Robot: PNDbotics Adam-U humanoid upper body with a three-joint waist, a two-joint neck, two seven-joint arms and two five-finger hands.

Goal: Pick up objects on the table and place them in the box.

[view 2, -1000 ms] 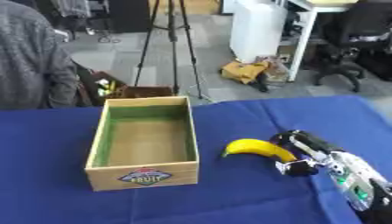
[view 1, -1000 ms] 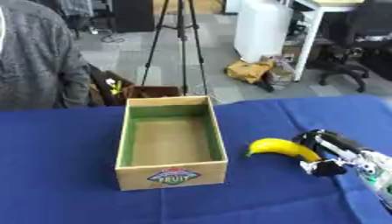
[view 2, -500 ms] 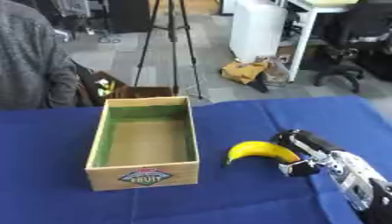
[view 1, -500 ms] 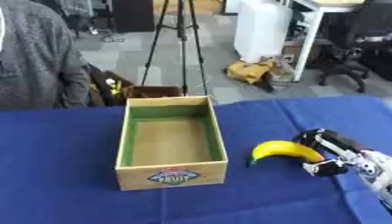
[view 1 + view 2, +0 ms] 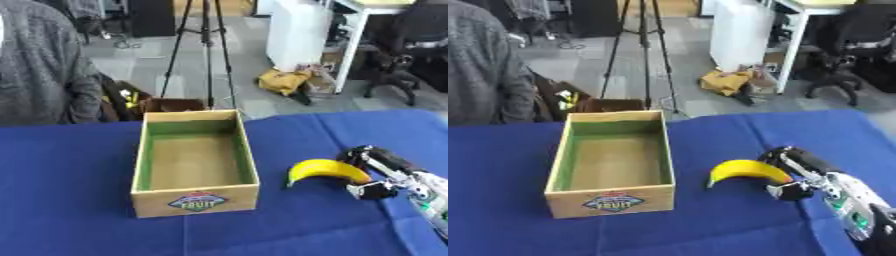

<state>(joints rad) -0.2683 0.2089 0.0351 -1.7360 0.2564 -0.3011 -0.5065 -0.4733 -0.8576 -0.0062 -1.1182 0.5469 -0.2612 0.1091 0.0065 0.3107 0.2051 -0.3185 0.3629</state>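
A yellow banana (image 5: 325,171) lies on the blue tablecloth (image 5: 79,210), right of the box. My right hand (image 5: 376,172) comes in from the lower right and is shut on the banana's right end, fingers over it and thumb under. The open cardboard box (image 5: 194,199) with a green inner lining and a fruit label on its front wall stands at the centre; nothing lies inside it. My left hand shows in neither view.
A person in a grey sweater (image 5: 44,75) stands at the table's far left edge. Behind the table are a tripod (image 5: 206,45), a brown bag on the floor (image 5: 171,105) and office chairs at the upper right.
My right hand has closed further on the banana, which has hardly moved. The box has not moved.
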